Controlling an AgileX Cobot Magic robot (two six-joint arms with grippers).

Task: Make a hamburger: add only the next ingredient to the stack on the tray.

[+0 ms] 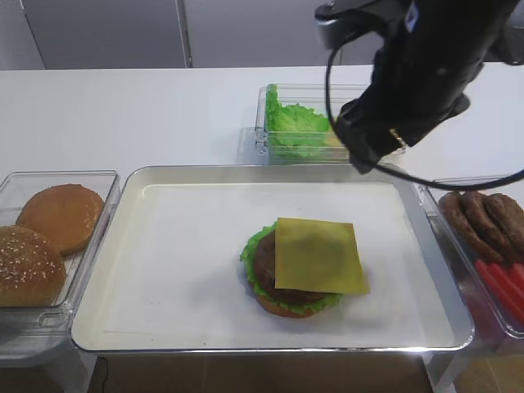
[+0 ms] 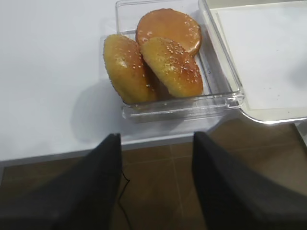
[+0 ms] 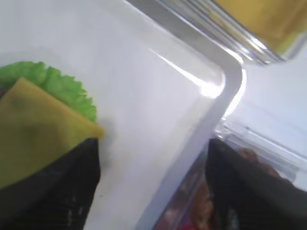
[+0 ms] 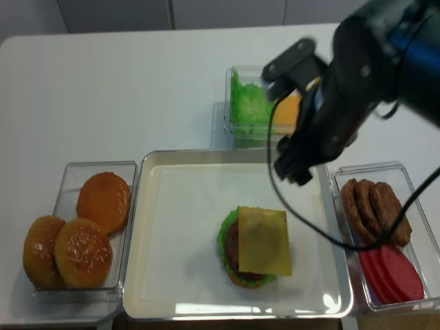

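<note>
Golden buns (image 4: pixel 75 237) sit way over on my left, three of them in a clear plastic box (image 4: pixel 69 179) that's right up against the left rim of the tray (image 4: pixel 148 275). Two are seeded tops and one is smooth. My left gripper (image 2: pixel 156 187) hangs past the table edge just in front of that box, over the brown floor, its two dark fingers (image 2: pixel 96 191) spread apart with nothing between them.

Moving right, the silver tray has a white inside and the stack (image 4: pixel 254 246) sits on it, a bit right of centre: bun base, frilly lettuce, brown patty. The cheese slice (image 4: pixel 263 240) is lying flat on top, its right edge hanging out past the patty.

My right gripper (image 3: pixel 151 189) is up in the air over the tray's far right corner, apart from the cheese, jaws wide and empty.

Behind the tray there's a clear box of lettuce (image 4: pixel 249 103) with something yellow next to it, mostly hidden by my arm. Far right, another box (image 4: pixel 412 172) holds loose patties (image 4: pixel 375 206) with red slices (image 4: pixel 392 271) in front of them.
</note>
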